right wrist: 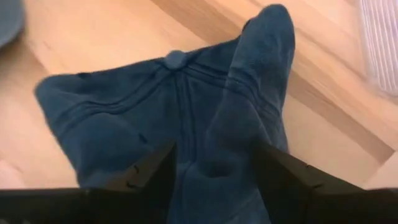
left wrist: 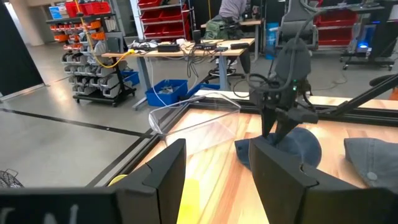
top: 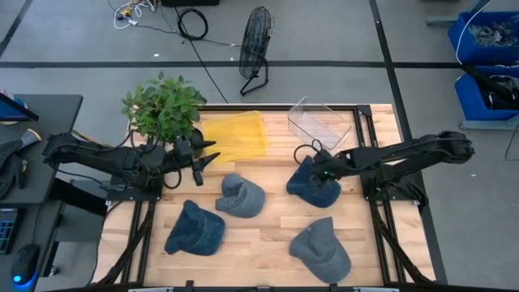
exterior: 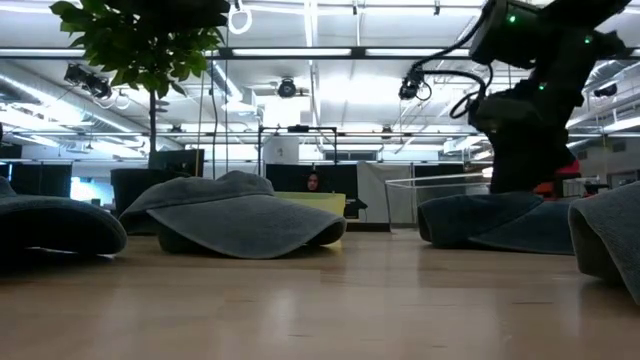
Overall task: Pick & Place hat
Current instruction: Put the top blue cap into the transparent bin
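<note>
One tool [top: 319,173] down on navy cap [top: 312,185]

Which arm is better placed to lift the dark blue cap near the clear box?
Right. The right gripper is on the dark blue fabric cap, fingers still part open. The left gripper hangs open beside the yellow tray.

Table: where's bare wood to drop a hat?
Free: the strip between the grey hat and the navy hat under the right pincer, and the front middle between the blue hat and front grey hat. Crowded: back edge, yellow bin, clear bin.
</note>
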Robot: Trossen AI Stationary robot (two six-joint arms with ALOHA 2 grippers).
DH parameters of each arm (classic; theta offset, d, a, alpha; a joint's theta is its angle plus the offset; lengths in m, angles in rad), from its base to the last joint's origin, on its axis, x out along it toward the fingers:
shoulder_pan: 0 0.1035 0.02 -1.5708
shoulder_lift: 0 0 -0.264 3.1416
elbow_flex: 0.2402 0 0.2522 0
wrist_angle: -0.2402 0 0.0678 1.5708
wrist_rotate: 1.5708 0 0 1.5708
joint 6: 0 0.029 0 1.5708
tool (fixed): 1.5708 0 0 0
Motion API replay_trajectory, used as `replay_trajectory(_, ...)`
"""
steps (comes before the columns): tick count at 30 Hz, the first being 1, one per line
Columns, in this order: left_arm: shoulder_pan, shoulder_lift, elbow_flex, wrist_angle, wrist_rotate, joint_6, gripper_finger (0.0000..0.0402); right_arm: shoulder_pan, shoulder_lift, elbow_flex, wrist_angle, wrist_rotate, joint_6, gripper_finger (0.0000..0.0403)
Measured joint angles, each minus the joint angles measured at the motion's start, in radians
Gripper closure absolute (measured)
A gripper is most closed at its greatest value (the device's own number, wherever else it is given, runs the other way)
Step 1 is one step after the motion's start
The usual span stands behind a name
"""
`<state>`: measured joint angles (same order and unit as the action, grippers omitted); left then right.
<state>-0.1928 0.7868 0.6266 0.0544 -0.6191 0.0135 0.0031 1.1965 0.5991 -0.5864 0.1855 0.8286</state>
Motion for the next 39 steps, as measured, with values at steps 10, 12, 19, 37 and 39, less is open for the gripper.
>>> replay_trajectory(10,0.000,0.000,0.000,-0.003,0.000,0.000,0.0220,-0.001,0.094,0.000,-0.043,0.032,0.042,0.0205)
replay_trajectory(12,0.000,0.000,0.000,-0.007,0.000,0.001,0.0220,-0.001,0.110,0.001,-0.048,0.014,0.023,0.0229)
replay_trajectory(19,0.000,0.000,0.000,-0.007,0.000,0.001,0.0220,-0.001,0.122,0.023,-0.077,-0.033,-0.001,0.0386)
replay_trajectory(37,0.000,-0.001,0.000,-0.008,0.000,0.001,0.0220,-0.007,0.098,0.703,-0.558,0.812,-0.444,0.0395)
replay_trajectory(39,0.000,-0.001,0.000,-0.008,0.000,0.001,0.0220,-0.030,0.099,0.705,-0.567,0.961,-0.452,0.0395)
